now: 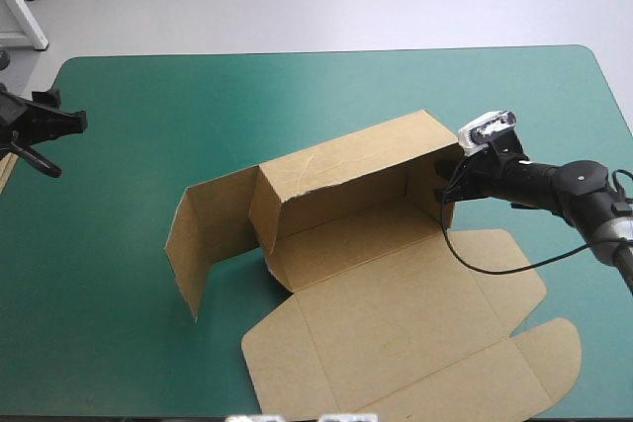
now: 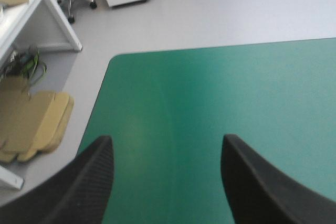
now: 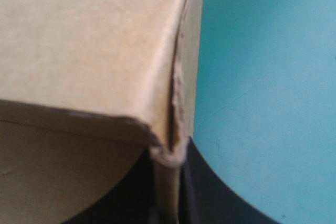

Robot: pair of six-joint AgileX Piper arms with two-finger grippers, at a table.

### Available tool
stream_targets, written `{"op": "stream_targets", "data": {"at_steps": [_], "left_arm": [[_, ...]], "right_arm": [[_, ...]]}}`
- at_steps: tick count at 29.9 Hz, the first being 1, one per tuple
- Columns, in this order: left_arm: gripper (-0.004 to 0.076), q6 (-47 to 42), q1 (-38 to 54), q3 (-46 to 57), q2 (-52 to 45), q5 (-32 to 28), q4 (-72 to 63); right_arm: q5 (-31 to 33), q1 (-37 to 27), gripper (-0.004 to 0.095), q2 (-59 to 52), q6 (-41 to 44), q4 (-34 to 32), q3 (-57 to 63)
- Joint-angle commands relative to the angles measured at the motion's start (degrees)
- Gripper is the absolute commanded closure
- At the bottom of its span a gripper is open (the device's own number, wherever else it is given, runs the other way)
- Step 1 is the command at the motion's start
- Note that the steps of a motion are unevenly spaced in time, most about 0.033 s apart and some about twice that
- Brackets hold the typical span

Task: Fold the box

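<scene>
Brown board, a cut sheet partly raised into a box [image 1: 366, 244], sat on the teal-green table cover [image 1: 138, 96]. Its long back wall and right end wall stood upright. A loose flap stood at its left end, and the wide lid panel lay flat on its near side. My right gripper [image 1: 447, 185] was at the box's right end, at the front corner where the end wall met the top panel. Its black fingers [image 3: 220, 203] were all but closed, pinching that upright brown wall [image 3: 79, 40] between them. My left gripper [image 1: 69, 145] hung well to the left of the box and touched none of it. Its two black fingers [image 2: 79, 187] were spread wide with nothing between them, only bare cover beneath.
</scene>
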Motion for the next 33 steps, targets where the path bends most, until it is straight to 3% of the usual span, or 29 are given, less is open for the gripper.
{"op": "stream_targets", "data": {"at_steps": [1, 5, 10, 19, 33], "left_arm": [[0.0286, 0.5, 7.0, 5.5, -2.0, -8.4, -7.0], [0.0286, 2.9, 10.2, 13.5, -3.8, -13.3, -14.5], [0.0287, 8.1, 9.0, 16.1, -2.9, -13.4, -19.3], [0.0287, 8.5, 7.0, 16.1, -1.7, -13.2, -19.4], [0.0287, 9.9, 7.0, 16.1, -1.2, -12.0, -21.8]], "right_arm": [[1.5, 0.2, 0.0927, -1.7, 3.6, -1.0, -3.5], [1.5, 0.2, 0.0927, -1.7, 7.2, -4.3, -4.2], [3.0, 0.2, 0.0926, -1.7, 14.5, -6.8, -6.5], [10.7, 0.2, 0.0926, -0.2, 38.0, -25.9, -19.2], [26.3, 4.3, 0.0921, 20.9, 54.5, -40.6, -44.9]]}}
